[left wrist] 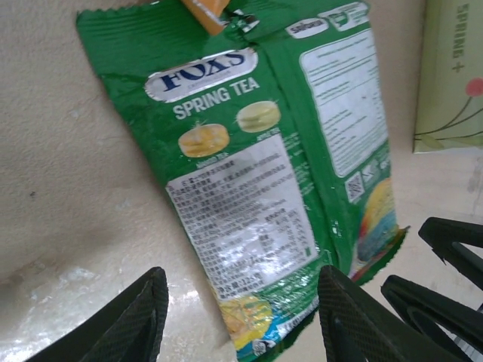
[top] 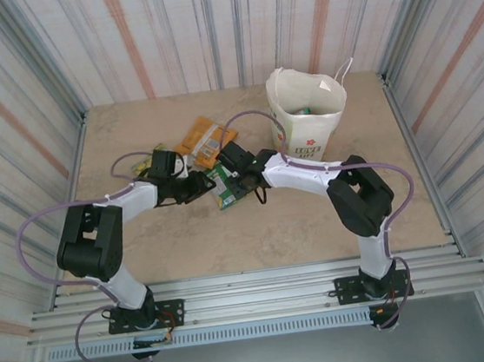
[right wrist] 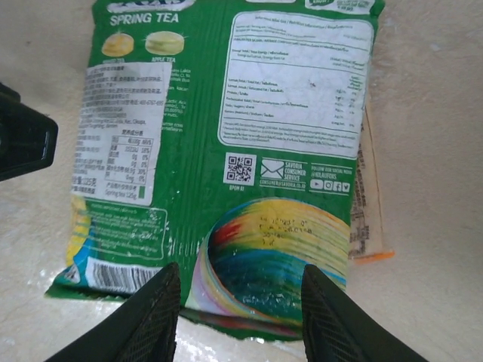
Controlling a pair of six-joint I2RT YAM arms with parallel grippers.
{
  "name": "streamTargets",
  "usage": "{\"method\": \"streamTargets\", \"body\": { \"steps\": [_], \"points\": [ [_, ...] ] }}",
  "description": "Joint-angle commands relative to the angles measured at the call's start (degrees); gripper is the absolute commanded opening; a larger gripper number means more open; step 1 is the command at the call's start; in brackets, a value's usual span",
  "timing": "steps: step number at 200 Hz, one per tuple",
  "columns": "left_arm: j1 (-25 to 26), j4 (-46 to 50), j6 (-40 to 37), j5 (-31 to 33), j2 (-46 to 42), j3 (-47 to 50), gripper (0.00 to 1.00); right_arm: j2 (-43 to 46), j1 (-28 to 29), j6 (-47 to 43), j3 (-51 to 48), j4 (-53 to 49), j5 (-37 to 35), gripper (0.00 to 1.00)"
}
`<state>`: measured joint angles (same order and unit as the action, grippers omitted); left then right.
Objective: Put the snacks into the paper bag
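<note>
Both partly open, the left end effector [left wrist: 243,302] and right end effector [right wrist: 240,294] are crowding the green packet [top: 222,186] lying flat on the tabletop [top: 274,230] near the paper bag [top: 308,112]. I reckon only one should be pinching its crimped edge, low and firm.

Beige stone-look tabletop [top: 300,227], evenly lit. Enclosed on three sides by pale walls [top: 181,31] striped grey and rust. Aluminium rails [top: 255,295] along near edge.

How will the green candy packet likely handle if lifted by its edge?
The green candy packet looks like thin creased film, so it would probably droop rather than stay stiff. Its glossy surface may slip in a pinch. Lying flat on the table, it should slide, not roll.
</note>
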<state>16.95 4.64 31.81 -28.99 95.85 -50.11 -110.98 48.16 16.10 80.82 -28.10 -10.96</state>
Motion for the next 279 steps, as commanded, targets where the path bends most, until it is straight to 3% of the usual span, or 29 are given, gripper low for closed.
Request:
{"method": "streamTargets", "body": {
  "steps": [1, 107, 147, 202, 239, 279],
  "points": [
    [-0.3, -1.5, 0.0, -1.3, 2.1, 0.4, 0.56, -3.0, 0.0, 1.4, 1.8, 0.9, -1.9, 0.43],
    [-0.1, -8.7, 2.3, -3.8, 8.4, 0.6, 0.56, -5.0, -1.4, 4.9, -0.8, 1.1, -1.2, 0.38],
    [0.9, -11.3, 3.1, -4.7, 11.9, -1.1, 0.51, -4.3, -1.3, 4.9, -1.5, 2.0, -0.4, 0.37],
    [2.4, -8.9, 1.5, -2.2, 9.7, -2.3, 0.27, -1.9, -1.3, 5.1, -2.7, 3.2, 0.0, 0.38],
    [2.5, -5.4, -2.0, -1.1, 5.0, -2.7, 0.08, 4.1, -0.5, 3.6, -3.9, 4.2, -2.8, 0.44],
    [3.1, 0.9, -7.8, -0.4, -0.6, -4.7, 0.04, 12.8, 0.4, -1.0, -6.1, 6.7, -4.4, 0.56]
  ]
}}
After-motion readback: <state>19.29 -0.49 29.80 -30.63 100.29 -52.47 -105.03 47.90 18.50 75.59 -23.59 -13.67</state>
